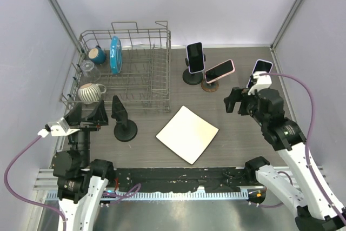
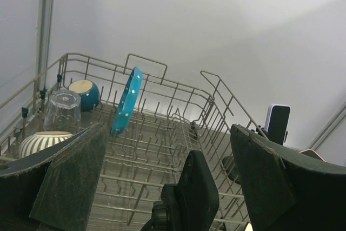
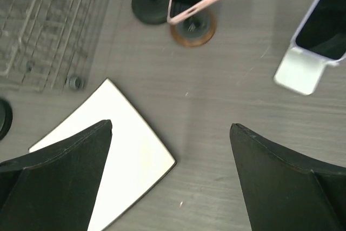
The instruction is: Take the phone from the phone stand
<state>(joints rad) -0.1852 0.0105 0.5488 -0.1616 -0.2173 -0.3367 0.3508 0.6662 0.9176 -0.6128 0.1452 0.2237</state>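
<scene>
Three phones stand in a row near the far right corner of the bench (image 1: 238,139), each still on its stand. The leftmost phone (image 1: 194,57) sits upright on a black round-footed stand (image 1: 192,77). Just beside it, a pink-cased phone (image 1: 219,70) lies tilted on a copper-based stand (image 1: 210,86). The lilac-cased phone (image 3: 324,22) leans on a pale stand (image 3: 300,71) nearest the right edge.

The right gripper (image 1: 231,101) hangs over the bench on the near side of these phones, jaws spread wide and holding nothing. The left gripper (image 1: 86,114) is at the left edge, beside the dish rack (image 1: 168,68), also wide open and empty. An empty black stand (image 1: 124,124) and a white square plate (image 1: 187,134) sit mid-bench.
</scene>
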